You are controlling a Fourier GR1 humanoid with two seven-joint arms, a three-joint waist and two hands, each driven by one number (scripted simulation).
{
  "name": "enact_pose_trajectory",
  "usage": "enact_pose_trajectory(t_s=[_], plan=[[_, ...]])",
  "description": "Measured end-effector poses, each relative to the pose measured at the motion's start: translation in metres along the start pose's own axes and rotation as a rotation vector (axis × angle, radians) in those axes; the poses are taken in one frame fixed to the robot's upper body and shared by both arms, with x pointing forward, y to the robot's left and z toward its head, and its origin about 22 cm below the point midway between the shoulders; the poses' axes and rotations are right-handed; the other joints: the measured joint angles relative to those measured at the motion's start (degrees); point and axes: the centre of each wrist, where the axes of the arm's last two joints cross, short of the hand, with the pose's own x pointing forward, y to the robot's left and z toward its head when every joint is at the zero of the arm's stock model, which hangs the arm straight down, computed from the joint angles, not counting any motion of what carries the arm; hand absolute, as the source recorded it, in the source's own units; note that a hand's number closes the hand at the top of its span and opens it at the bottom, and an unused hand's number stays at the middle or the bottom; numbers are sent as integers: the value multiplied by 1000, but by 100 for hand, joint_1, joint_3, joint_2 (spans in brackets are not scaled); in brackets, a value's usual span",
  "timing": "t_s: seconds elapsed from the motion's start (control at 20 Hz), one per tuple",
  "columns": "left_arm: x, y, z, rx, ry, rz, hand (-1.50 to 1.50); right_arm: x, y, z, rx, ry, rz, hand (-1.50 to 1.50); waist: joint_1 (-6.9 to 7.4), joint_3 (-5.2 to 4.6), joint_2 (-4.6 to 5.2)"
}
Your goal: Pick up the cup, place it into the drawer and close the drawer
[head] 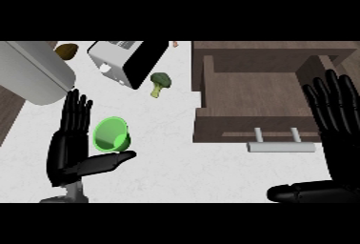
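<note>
Right hand [336, 128], largest and closest to the lens, stands spread with straight fingers over the right wall of the open drawer [243, 126], holding nothing. That drawer, pulled out from the dark cabinet with its pale handle [280, 147] facing forward, serves as the landmark. Left of it, across bare white counter [190, 171], the left hand [70, 147] is open beside the green cup [111, 135], fingers straight along its left side and thumb beneath, not yet closed round it. So the grasp looks to be the step in hand; next the fingers must curl, then lift and carry rightward over the drawer's near wall. Behind the cup and slightly to its right sit a toaster [126, 59] and broccoli [159, 83], away from that path.
</note>
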Motion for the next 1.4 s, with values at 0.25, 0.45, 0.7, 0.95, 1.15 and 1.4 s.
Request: enact_pose_trajectory(t_s=[0.25, 0.45, 0.7, 0.95, 1.15, 1.4], plan=[[-24, 20, 2, 14, 23, -18, -150, 0, 5, -6, 9, 4, -3, -150, 4, 0, 3], [-44, 27, 11, 15, 45, -22, -150, 6, 6, -9, 11, 4, -4, -150, 5, -1, 2], [-68, 41, 9, 21, 73, -24, -150, 3, 14, -16, 13, 9, -4, -150, 2, -2, 4], [-90, 42, 10, 29, 74, -26, -150, 4, 12, -9, 26, 9, -8, -150, -3, 6, -1], [-101, 49, 5, 43, 57, -30, -150, 7, 3, -7, 21, 3, -12, -150, -5, 21, -11], [-122, 58, 14, 63, 77, -26, -150, 5, -1, -11, 23, 9, -10, -150, -4, 9, -2]])
